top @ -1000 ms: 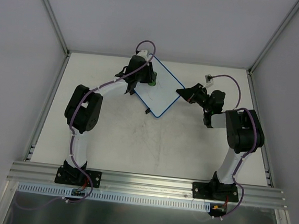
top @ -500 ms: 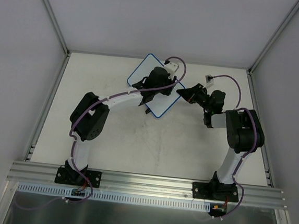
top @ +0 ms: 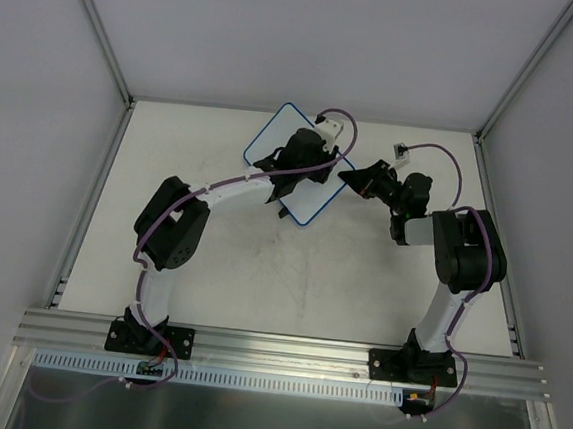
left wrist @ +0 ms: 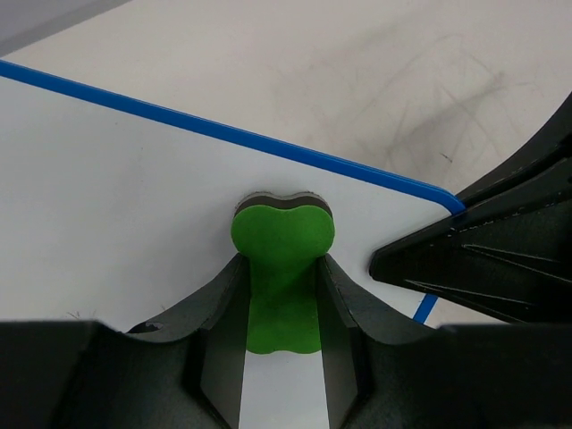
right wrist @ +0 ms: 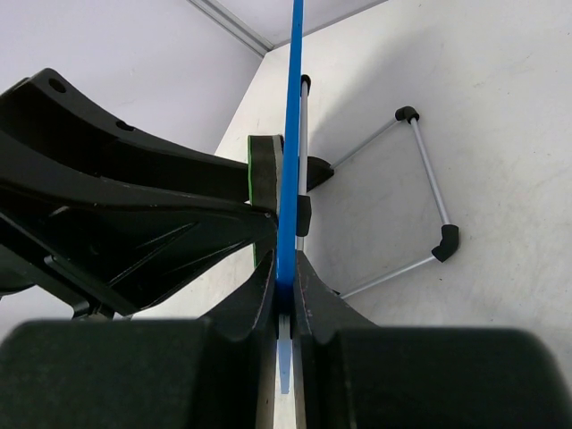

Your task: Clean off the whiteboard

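We have the left gripper (left wrist: pixel 281 268) jaws clamped on the green eraser (left wrist: pixel 282 234), which is pressed against the whiteboard (left wrist: pixel 116 197) near a corner. The right gripper (right wrist: pixel 284 284) jaws pinch the board's blue rim. The board is at far centre of the table (top: pixel 261 273).

White blue-rimmed whiteboard (top: pixel 278 134), tilted, propped up

The left arm (top: pixel 169 232) and right arm (top: pixel 464 252) share one build: white tubular links between bulky black joint housings. A purple cable (top: pixel 443 148) loops along each to a small white block (top: pixel 332 128). Black base plates (top: pixel 150 338) meet the silver rail (top: pixel 285 350) at the worktop's near edge. The left gripper (left wrist: pixel 281 268) has matt black, smoothly curved fingers (left wrist: pixel 219 313).
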